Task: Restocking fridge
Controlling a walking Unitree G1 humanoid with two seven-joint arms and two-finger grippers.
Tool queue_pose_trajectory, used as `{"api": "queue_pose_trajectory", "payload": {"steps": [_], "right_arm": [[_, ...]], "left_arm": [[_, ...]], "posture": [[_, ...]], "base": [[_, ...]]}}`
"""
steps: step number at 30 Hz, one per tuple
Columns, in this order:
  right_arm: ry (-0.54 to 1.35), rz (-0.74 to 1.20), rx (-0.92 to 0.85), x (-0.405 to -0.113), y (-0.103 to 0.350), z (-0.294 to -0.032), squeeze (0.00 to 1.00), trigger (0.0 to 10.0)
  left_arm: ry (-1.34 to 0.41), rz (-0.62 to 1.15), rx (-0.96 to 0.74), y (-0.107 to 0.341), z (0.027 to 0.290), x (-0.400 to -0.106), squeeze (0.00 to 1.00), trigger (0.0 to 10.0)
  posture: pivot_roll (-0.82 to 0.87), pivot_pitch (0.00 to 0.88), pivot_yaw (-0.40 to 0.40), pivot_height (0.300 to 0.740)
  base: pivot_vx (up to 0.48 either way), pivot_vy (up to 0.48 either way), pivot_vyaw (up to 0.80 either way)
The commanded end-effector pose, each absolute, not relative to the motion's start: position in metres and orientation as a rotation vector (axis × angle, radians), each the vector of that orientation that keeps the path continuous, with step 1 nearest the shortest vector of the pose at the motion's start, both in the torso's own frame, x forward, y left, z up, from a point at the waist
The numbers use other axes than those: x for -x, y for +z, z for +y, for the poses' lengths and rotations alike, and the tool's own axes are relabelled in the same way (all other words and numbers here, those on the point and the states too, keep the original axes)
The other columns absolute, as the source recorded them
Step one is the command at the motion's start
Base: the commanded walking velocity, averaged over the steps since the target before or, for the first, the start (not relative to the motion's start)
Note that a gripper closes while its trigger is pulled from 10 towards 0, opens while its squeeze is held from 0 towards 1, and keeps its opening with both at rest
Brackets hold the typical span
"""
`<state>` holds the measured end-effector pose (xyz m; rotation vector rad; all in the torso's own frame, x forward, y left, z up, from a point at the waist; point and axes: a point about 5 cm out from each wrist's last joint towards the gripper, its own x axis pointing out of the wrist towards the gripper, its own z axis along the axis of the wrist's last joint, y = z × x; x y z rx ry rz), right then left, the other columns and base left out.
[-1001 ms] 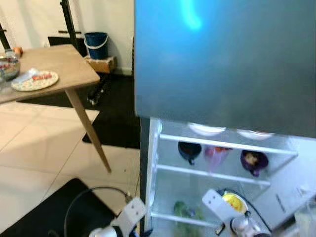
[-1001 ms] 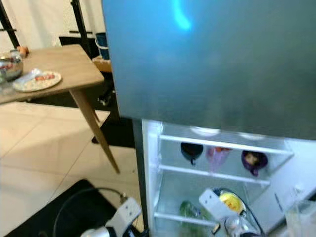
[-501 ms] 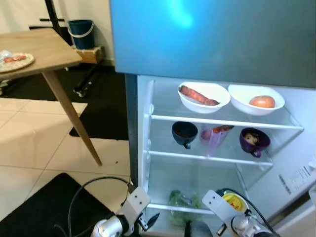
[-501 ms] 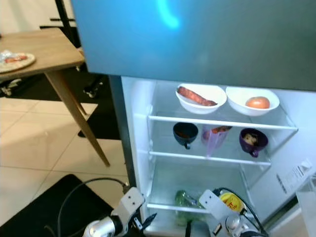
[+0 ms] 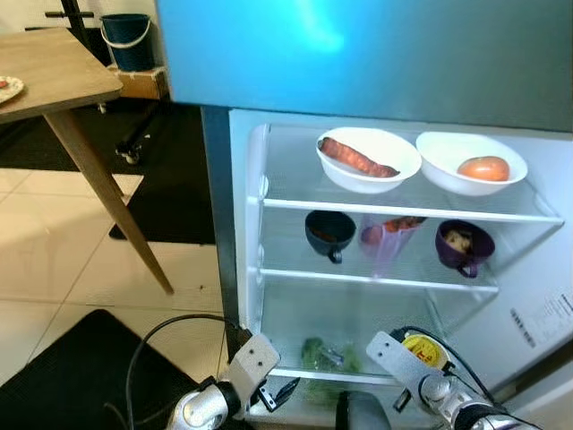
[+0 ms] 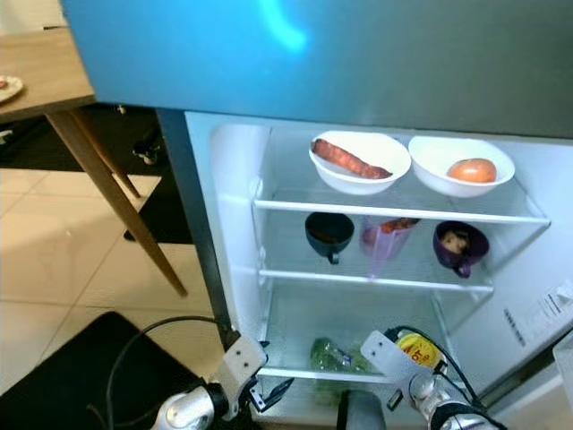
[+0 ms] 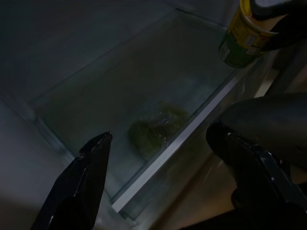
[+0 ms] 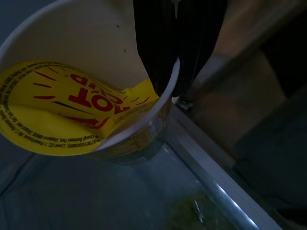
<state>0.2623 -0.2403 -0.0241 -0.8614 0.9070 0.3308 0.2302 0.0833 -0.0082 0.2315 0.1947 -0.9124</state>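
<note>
Yellow-lidded noodle cup [image 8: 81,105], pinched at its rim by the right gripper [image 8: 175,72], is now held inside the open fridge [image 5: 246,224] at 5 o'clock over the bottom shelf [image 7: 144,86], the upper shelves newly brought into view as the camera dips, left gripper [image 7: 163,182] spread empty at 7 o'clock: placement is judged imminent.

Your two head cameras look forward and down from above into the open fridge [image 5: 269,233], set side by side so both take in the same shelves, the tiled floor [image 5: 63,242] and a corner of the bench [image 5: 54,76] on the left, the right eye shifted slightly. Your left wrist camera sits close and low, facing along its jaws into the dim bottom compartment, where the greens [image 7: 153,129] also seen from the head lie. Your right wrist camera is nearer still, pressed up against the yellow-lidded cup [image 8: 81,110] over that same lower shelf edge [image 8: 216,177].
</note>
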Motion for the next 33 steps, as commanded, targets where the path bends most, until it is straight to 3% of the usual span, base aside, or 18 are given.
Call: {"api": "queue_pose_trajectory", "payload": {"steps": [1, 14, 33], "right_arm": [[0.339, 0.902, 0.899, -0.265, -0.021, -0.244, 0.0, 10.0], [0.269, 0.847, 0.992, -0.291, 0.012, -0.268, 0.0, 10.0], [0.383, 0.789, 1.259, -0.307, 0.029, -0.265, 0.0, 10.0]], "left_arm": [[-0.947, 0.171, -0.213, -0.006, 0.073, -0.226, 0.0, 10.0], [-1.02, 0.093, -0.213, 0.006, 0.071, -0.213, 0.0, 10.0], [-0.926, 0.008, -0.215, 0.027, 0.082, -0.202, 0.0, 10.0]], "posture": [[-0.03, 0.095, -0.065, 0.461], [0.0, 0.181, -0.038, 0.452], [0.06, 0.294, -0.044, 0.452]], "base": [[0.0, 0.0, 0.0], [0.0, 0.0, 0.0], [0.0, 0.0, 0.0]]}}
